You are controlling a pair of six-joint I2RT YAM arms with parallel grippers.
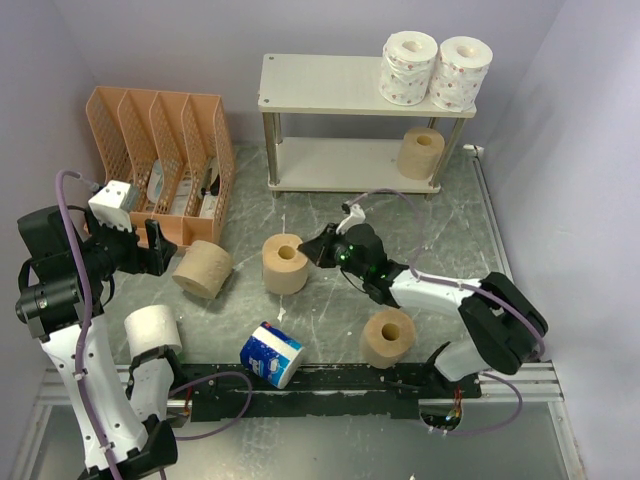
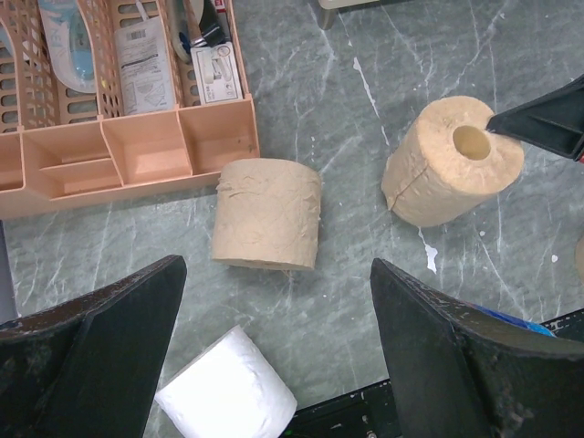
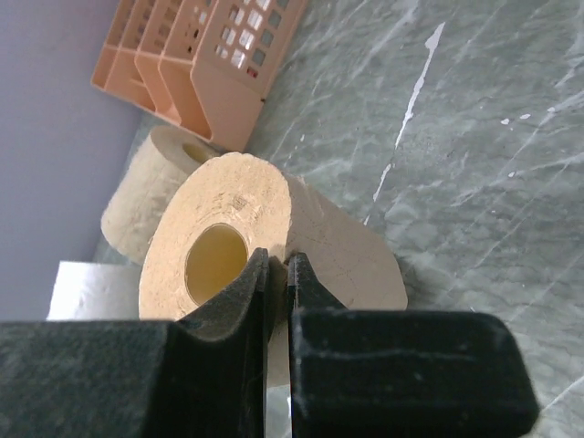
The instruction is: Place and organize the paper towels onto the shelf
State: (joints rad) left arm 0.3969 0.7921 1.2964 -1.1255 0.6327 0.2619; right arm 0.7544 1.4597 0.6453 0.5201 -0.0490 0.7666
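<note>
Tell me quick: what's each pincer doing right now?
Left pincer: open wide, empty, above the lying tan roll.
Right pincer: shut, tips against the upright tan roll by its core; gripping its wall.

Robot lab cell, this one: plain lilac partition walls (image 1: 150, 40) boxing in a marbled bench (image 1: 300, 200), purple cabling (image 1: 75, 260) looping off the arms (image 1: 85, 370), aluminium mounting rail (image 1: 540, 378) well behind the right hand (image 1: 312, 250).

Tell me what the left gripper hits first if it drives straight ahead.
Most likely the tan roll lying on its side, centred ahead of the open left gripper. The white roll sits nearer but seems below that line.
</note>
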